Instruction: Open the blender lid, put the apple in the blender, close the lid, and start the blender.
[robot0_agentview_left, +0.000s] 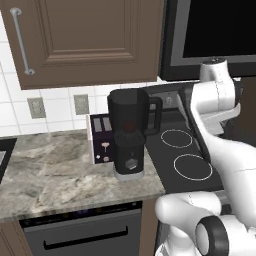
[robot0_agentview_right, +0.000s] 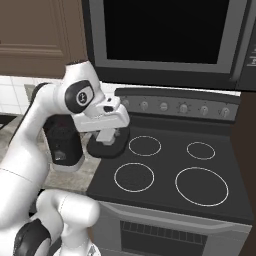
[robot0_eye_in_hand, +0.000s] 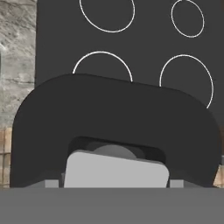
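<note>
The gripper (robot0_agentview_right: 106, 139) hangs over the stove (robot0_agentview_right: 170, 175), near its left front burner, w/ the blender lid (robot0_agentview_right: 107, 146) in its grasp: the fingers are closed on the light grey square cap (robot0_eye_in_hand: 116, 173), seen close in the hand view. The dark lid is held flat above the cooktop, apart from the blender (robot0_agentview_left: 129, 135).

The blender stands on the marble counter (robot0_agentview_left: 55, 172), at the right end next to the stove, jar top open. Something red shows inside the jar, prob. the apple (robot0_agentview_left: 130, 125), but cannot tell for sure. A white toaster (robot0_agentview_left: 101, 138) w/ purple front stands just behind-left of the blender.
</note>
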